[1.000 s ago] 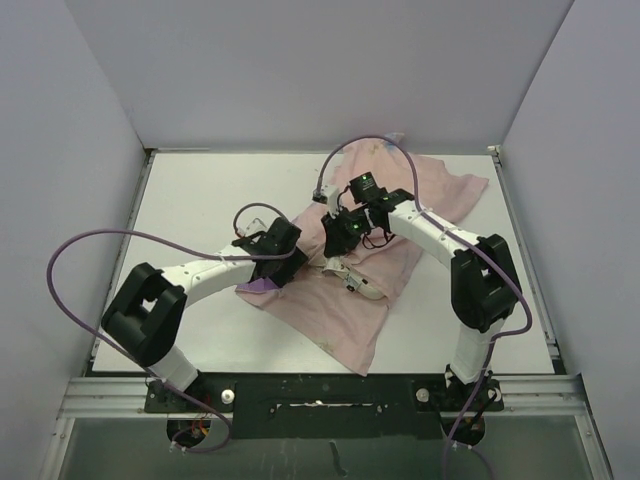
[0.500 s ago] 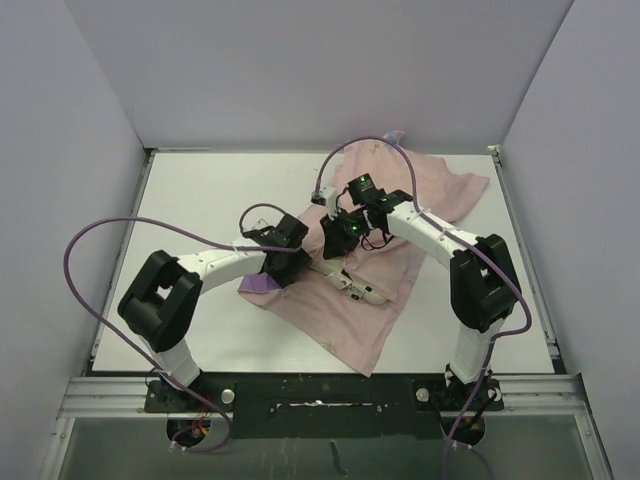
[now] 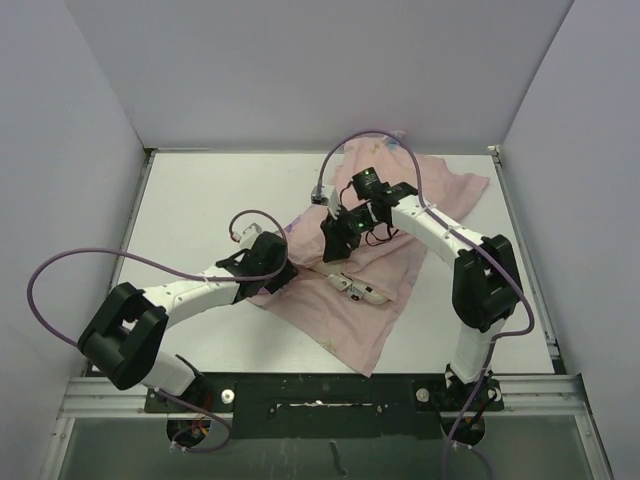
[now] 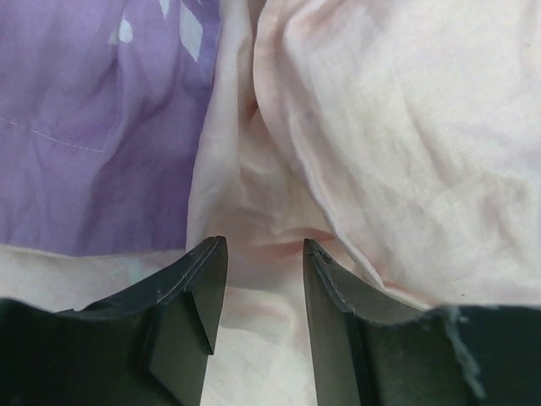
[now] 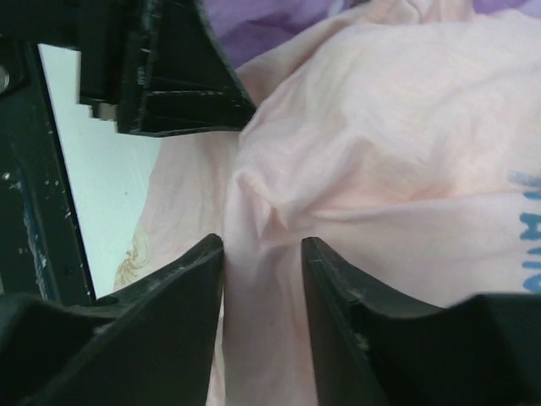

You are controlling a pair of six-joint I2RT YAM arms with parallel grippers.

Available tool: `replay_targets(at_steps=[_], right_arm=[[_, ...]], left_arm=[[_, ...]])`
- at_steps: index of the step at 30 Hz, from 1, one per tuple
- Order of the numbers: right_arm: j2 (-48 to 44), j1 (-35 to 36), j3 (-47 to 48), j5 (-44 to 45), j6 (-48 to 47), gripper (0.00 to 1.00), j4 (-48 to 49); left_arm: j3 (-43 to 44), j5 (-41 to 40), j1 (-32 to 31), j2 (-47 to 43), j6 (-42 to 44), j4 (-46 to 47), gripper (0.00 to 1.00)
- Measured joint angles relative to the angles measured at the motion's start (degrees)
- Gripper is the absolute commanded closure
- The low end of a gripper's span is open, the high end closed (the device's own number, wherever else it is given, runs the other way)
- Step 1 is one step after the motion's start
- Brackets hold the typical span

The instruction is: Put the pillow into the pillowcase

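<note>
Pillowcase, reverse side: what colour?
Pale pink; the pillowcase shows it best in the left wrist view.

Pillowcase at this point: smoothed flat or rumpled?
Rumpled. The pillowcase lies on the table with folds bunched at its middle; both wrist views show creased pink fabric.

Pillow [image 3: 358, 289] almost all buried under the pillowcase [image 3: 430, 195]: just a pale sliver peeks out, its markings too small to read. From above, left gripper [image 3: 288, 273] and right gripper [image 3: 334, 254] hide their fingertips beneath their own bodies. Right wrist view: blue print [image 5: 526, 228] chopped off by the frame edge.
</note>
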Motion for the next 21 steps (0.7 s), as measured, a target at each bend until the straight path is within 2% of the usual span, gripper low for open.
replay_targets(at_steps=[6,13,14,21], right_arm=[[-0.66,0.35,4.35,-5.31,-9.09,0.45,-7.04],[-4.72,4.79,4.17,-8.83,-17.27,0.45,-12.79],[-5.49,5.66,3.10,-8.20,-17.40,0.43,-12.68],[-7.15,7.54,-6.14,3.65,-15.93,0.29,-8.68]], left_arm=[[1.64,3.41,0.26,3.93,0.35,0.42,0.53],[5.81,5.40,0.87,10.05,-0.63,-3.23,0.56],[6.16,5.57,1.05,10.60,-1.01,-3.72,0.58],[6.45,7.43,2.08,12.07,-2.84,-4.26,1.00]])
